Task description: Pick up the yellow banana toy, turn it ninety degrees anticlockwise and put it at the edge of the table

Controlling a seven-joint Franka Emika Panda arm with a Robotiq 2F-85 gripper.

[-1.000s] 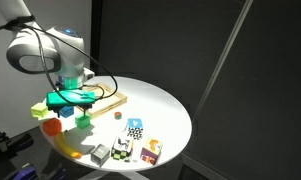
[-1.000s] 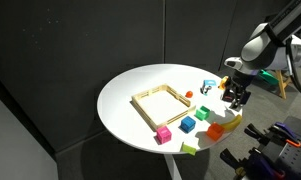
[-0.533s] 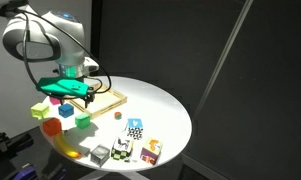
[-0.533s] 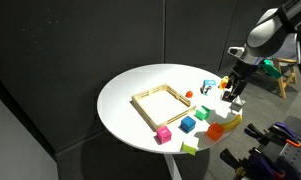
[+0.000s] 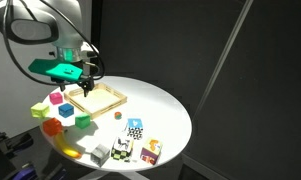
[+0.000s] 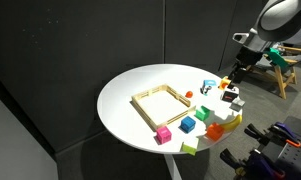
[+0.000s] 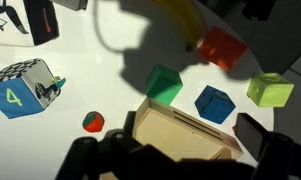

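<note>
I held the fingers (image 7: 260, 145) spread wide with nothing between them, hanging high up, well clear of the wooden frame (image 5: 102, 99). It was the only frame on the round white surface (image 5: 165, 110).

I counted one banana toy (image 5: 68, 148). It lay at the rim of the surface, well apart from the frame and beyond the orange block (image 5: 52, 127). It was big enough for me to make out its curve.

In the wrist view I counted four plain blocks near the frame:
- one green block (image 7: 163, 83), closest to the frame
- one blue block (image 7: 215, 102), also closest to the frame
- the orange one, farther out
- one yellow-green block (image 7: 270, 90), also farther out

In an exterior view, one pink block (image 5: 57, 98) sat just beside the frame.

One small red ball (image 7: 93, 122) lay near a corner of the frame, with one numbered block (image 7: 18, 85) a little beyond it.

Three more blocks stood well away from the frame, toward the rim:
- one patterned block (image 5: 121, 150)
- a second patterned block (image 5: 150, 150)
- one grey-white block (image 5: 98, 153)
</note>
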